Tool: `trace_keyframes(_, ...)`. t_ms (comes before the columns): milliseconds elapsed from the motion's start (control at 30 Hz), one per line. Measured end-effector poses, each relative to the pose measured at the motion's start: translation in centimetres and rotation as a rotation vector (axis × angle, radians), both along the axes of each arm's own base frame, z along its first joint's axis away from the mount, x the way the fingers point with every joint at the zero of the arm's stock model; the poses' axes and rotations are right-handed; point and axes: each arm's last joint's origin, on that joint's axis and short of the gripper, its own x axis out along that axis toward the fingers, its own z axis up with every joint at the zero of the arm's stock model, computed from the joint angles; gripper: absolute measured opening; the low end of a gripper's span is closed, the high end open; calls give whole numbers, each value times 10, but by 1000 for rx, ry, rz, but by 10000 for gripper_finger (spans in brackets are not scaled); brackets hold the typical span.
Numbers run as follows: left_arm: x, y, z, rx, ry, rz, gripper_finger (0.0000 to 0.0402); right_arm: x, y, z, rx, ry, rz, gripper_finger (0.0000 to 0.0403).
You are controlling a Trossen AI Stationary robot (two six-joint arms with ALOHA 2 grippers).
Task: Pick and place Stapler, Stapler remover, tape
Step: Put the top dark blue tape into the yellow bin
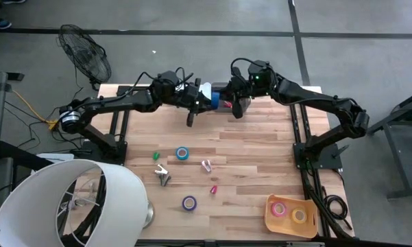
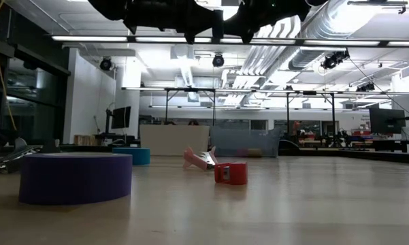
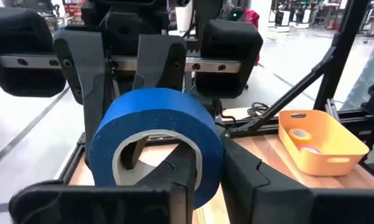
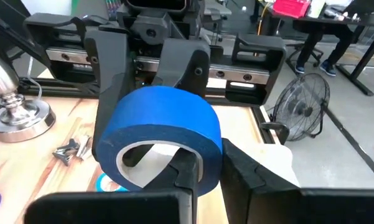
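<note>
Above the far edge of the table (image 1: 260,158), the left gripper (image 1: 200,96) and right gripper (image 1: 227,97) meet, both pinching one blue tape roll (image 1: 207,96) through its rim, while smaller tape rolls (image 1: 183,153), a metal staple remover (image 1: 163,174) and a yellow tray (image 1: 288,219) lie nearer, well apart.

Tape roll (image 3: 155,134) matt paper; table (image 1: 247,158) pale wood (smooth); bin (image 1: 291,216) glossy plastic.
</note>
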Motion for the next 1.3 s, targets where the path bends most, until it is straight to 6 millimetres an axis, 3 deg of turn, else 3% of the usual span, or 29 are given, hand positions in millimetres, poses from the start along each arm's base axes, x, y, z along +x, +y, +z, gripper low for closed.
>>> trace_keyframes(333, -1, 1, -2, 23, 17, 40, 202, -2, 0, -4, 23, 44, -6, 31)
trace_keyframes(467, -1, 1, -3, 22, 35, 43, 240, -3, 0, -8, 24, 82, -29, 31)
trace_keyframes(867, -32, 10, -6, 51, 275, 264, 249, -19, -6, -20, 126, 247, -108, 31)
trace_keyframes(1067, -49, 7, -6, 108, 411, 413, 249, -37, 2, -11, 112, 297, -168, 31)
trace_keyframes(1300, -59, 6, -15, 135, 566, 522, 250, -56, 13, -9, 216, 398, -225, 31)
